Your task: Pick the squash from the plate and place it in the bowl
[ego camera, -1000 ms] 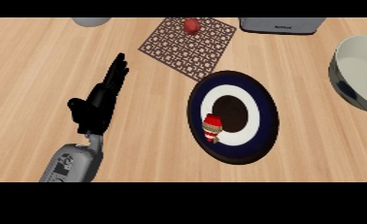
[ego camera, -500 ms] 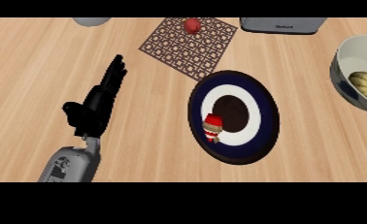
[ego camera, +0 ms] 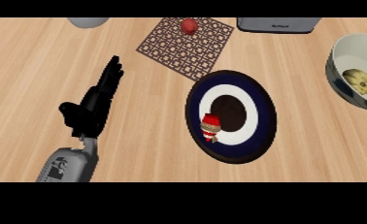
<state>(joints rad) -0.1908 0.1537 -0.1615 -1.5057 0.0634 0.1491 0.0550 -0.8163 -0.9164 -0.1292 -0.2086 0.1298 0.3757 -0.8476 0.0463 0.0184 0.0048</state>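
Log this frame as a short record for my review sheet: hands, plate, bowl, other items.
left hand: open, left of the plate, holding nothing
right hand: not in view
plate: dark blue rim, with a small red and white item on it
bowl: at the right edge, with the pale yellow squash inside
mat: behind the plate, with a red item on it

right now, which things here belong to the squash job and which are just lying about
Job: plate, bowl, yellowish squash in bowl, left hand.
Lying about: patterned mat, red ball on it, red-and-white item on plate, grey box, grey object at top edge.
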